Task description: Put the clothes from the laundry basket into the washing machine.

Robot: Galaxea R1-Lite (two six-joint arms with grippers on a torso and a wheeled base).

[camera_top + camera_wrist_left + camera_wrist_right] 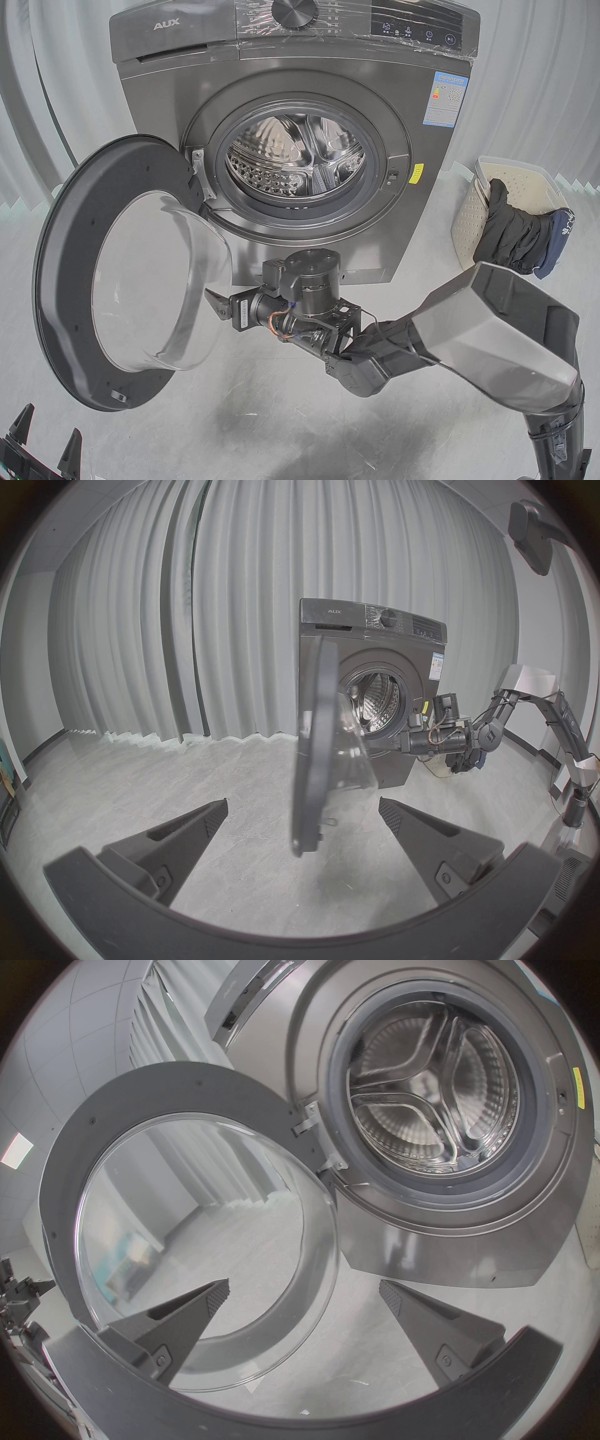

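The left gripper (49, 431) sits low at the left. Its two fingers are spread wide apart and hold nothing. Next comes the round door (69, 269) of the washing machine (156, 81). The door is swung wide open to the left, and its see-through bowl (156, 281) bulges out. Behind it, the shiny drum (294, 156) looks like it has no clothes in it. The right gripper (301, 1286) hangs low in front of the machine, just beside the door's bowl. Its fingers are spread apart too, and it holds nothing. At the far right, the white laundry basket (500, 172) stands on the floor next to the machine. A black piece of clothing (512, 231) and a blue one (559, 234) hang over its front edge.
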